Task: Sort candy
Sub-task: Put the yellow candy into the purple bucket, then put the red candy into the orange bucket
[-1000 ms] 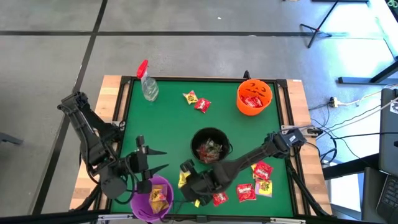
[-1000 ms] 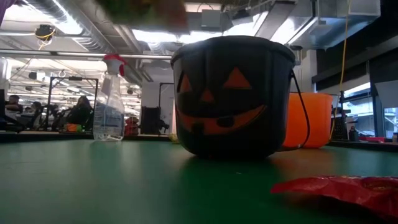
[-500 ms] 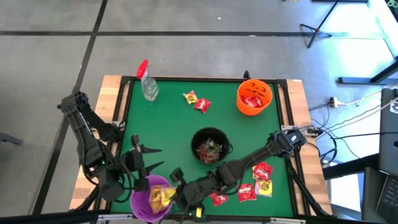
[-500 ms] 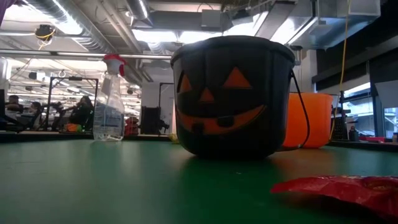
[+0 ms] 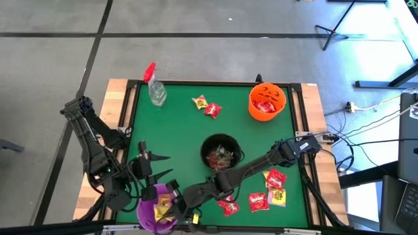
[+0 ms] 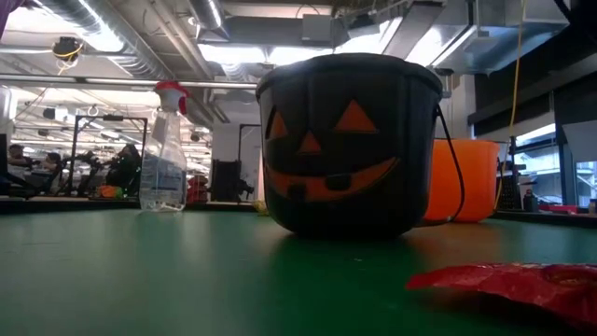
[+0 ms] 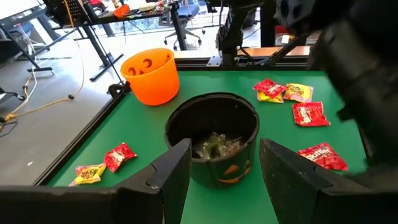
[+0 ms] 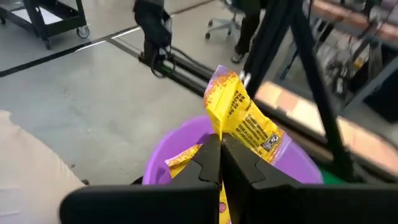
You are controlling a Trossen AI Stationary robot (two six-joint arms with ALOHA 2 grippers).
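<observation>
Right wrist view shows my right hand point(image 8: 219, 158) pinching a yellow candy packet point(image 8: 244, 119) by its lower edge, directly over the purple bowl point(image 8: 180, 152), which already holds yellow candy. From above, my left hand point(image 5: 159, 175) sits just beside that bowl, fingers spread, gripping nothing. Red and yellow candy point(image 5: 270, 189) lies near the desk's point(image 5: 176, 130) right edge, more behind the black bucket point(image 5: 221, 153).

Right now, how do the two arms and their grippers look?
Both arms are dark, nearly black, built from jointed round segments. The left gripper has two broad, flat dark fingers. The right gripper has dark fingers that narrow toward the tips. A pale block sits on the right arm near its base.
</observation>
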